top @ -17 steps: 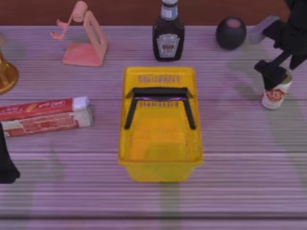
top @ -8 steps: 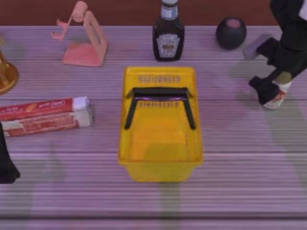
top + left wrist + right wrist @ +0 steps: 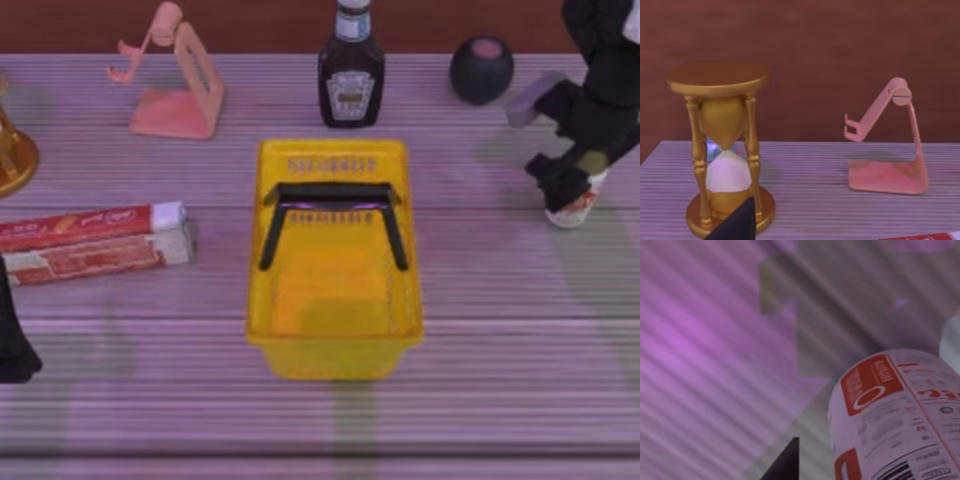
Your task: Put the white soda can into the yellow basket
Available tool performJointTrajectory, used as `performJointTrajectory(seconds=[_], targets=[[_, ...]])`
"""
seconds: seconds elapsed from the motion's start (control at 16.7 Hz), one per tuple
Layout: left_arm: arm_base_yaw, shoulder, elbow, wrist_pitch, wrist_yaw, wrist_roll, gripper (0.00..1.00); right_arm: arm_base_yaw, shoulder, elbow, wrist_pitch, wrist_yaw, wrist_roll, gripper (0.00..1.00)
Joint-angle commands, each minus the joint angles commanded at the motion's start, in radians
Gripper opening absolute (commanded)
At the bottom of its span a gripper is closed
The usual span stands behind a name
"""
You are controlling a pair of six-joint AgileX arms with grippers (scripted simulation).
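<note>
Purple slatted table, one yellow basket at centre holding nothing, one white soda can right edge, right hand pinching it, left hand left edge, grip unclear

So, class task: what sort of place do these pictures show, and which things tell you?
Probably a rendered tabletop test scene, not a real shop or kitchen: unrelated props, a yellow basket, an hourglass and a pink phone stand, lie spread on a striped table.

Right claw lowered; left arm parked.
</note>
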Motion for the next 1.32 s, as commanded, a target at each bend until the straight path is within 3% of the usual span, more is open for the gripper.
performJointTrajectory(seconds=[0.42,1.08,1.2,1.32], targets=[[0.000,0.000,0.000,0.000,0.000,0.000,1.00,0.000,0.000,0.000,0.000,0.000,0.000,0.02],[0.000,0.000,0.000,0.000,0.000,0.000,1.00,-0.001,-0.002,-0.002,0.009,-0.006,0.004,0.00],[0.000,0.000,0.000,0.000,0.000,0.000,1.00,0.008,-0.008,-0.018,0.060,-0.039,0.018,0.00],[0.000,0.000,0.000,0.000,0.000,0.000,1.00,0.020,-0.020,-0.048,0.152,-0.096,0.047,0.00]])
